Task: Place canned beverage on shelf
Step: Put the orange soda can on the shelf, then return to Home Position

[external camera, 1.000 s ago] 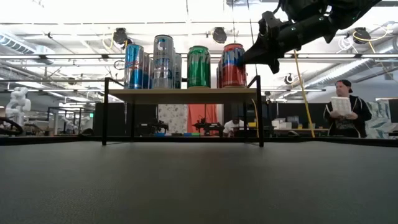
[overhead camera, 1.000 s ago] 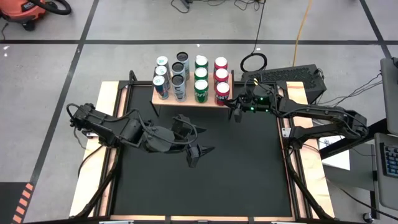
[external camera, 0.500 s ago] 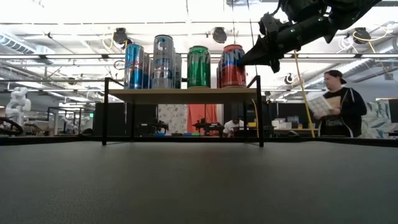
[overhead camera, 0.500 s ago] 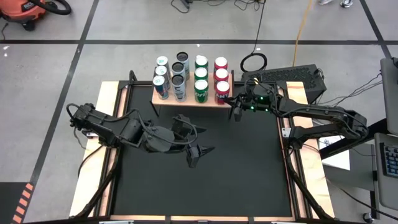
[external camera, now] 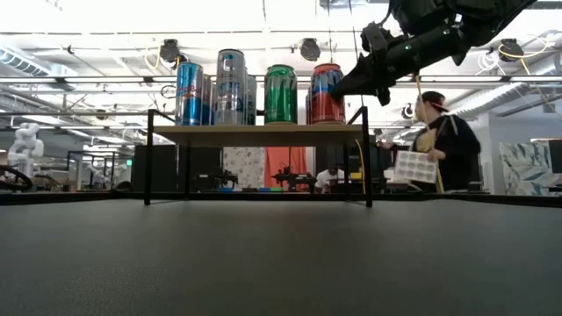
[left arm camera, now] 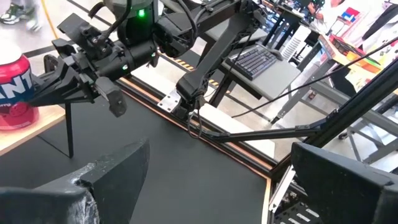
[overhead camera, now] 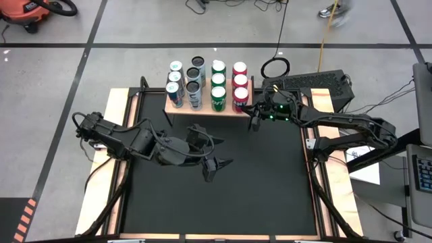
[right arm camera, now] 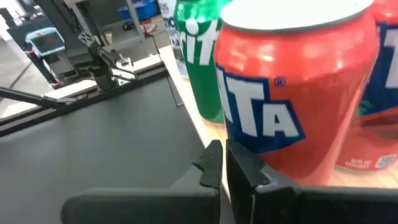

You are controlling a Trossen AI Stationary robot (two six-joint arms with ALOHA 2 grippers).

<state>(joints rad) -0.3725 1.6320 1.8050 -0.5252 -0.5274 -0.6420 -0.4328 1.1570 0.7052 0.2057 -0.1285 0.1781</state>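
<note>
The shelf (overhead camera: pixel 202 110), a light-wood board on thin black legs (external camera: pixel 263 133), stands at the table's far edge. It carries rows of upright cans: blue and silver at the left, then dark, green (overhead camera: pixel 217 98) and red. My right gripper (overhead camera: pixel 254 121) is shut beside the front red can (overhead camera: pixel 241 101) at the shelf's right front corner. My left gripper (overhead camera: pixel 227 150) hangs open over the middle of the black table, with nothing between its fingers (left arm camera: pixel 106 177). My right gripper has its shut fingertips (right arm camera: pixel 245 169) against the side wall (right arm camera: pixel 273 155) of the front red can. The fingers come nearly level, slanting in from the table's right and near side. The can stands upright on the shelf board.
The black tabletop (overhead camera: pixel 223 196) in its wooden frame lies bare in front of the shelf. A keyboard (overhead camera: pixel 314 82) sits beyond the right arm's base. A person (external camera: pixel 439 145) holding papers stands in the room behind the table.
My right gripper's shut fingertips have edged a little toward the front red can at the shelf's right corner. In the room behind, the person has walked toward the left.
</note>
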